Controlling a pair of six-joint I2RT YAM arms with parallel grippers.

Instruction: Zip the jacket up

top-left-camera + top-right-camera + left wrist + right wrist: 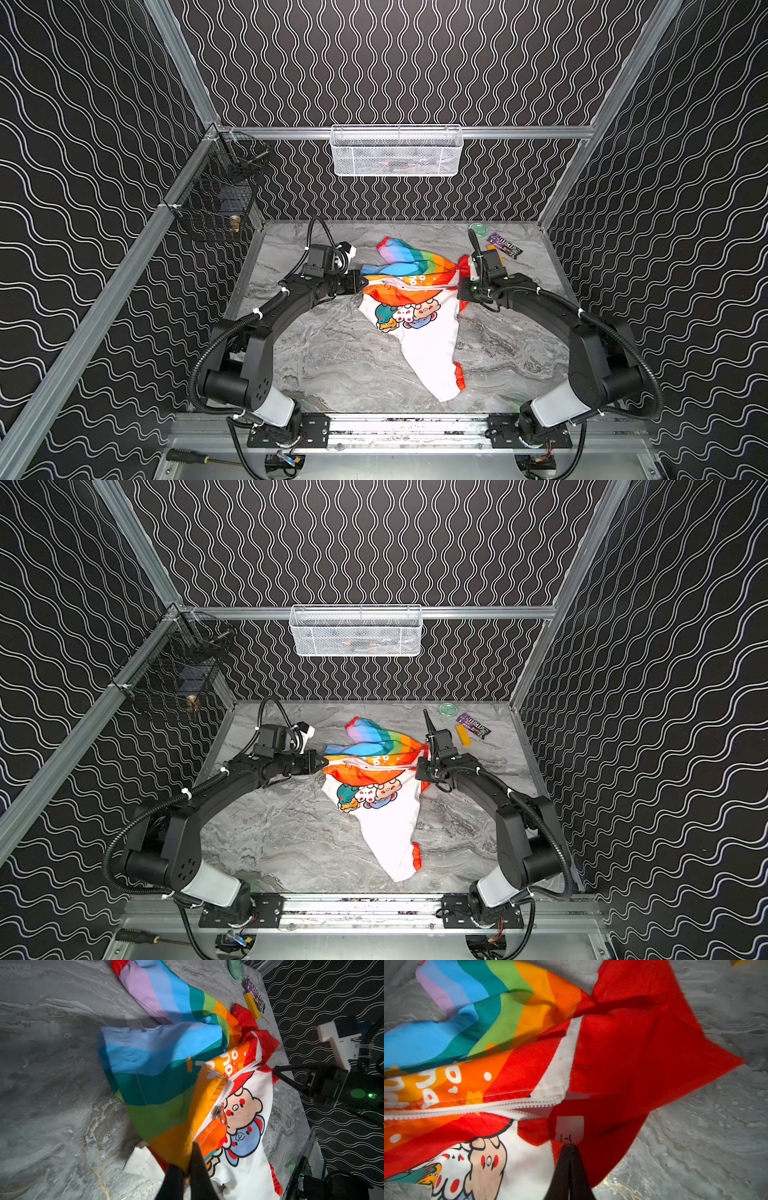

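Observation:
The jacket [409, 291] [374, 766] lies rumpled in mid-table, rainbow stripes at the back and white cartoon-print fabric toward the front. My left gripper [362, 283] [325, 762] [188, 1167] is shut on its orange bottom hem. The zipper slider [218, 1112] with its metal ring sits a short way up from that hem; beyond it the white teeth [488, 1108] run apart. My right gripper [458, 289] [417, 766] [570, 1148] is shut on the red neck fabric just under the white label [569, 1129]. The red hood [643, 1043] spreads out behind it.
A green lid [480, 230], a purple candy wrapper [505, 245] and a yellow block [494, 255] lie at the back right. A white mesh basket [395, 151] hangs on the back wall, a black wire basket [216, 199] at the left. A screwdriver [187, 456] lies on the front frame.

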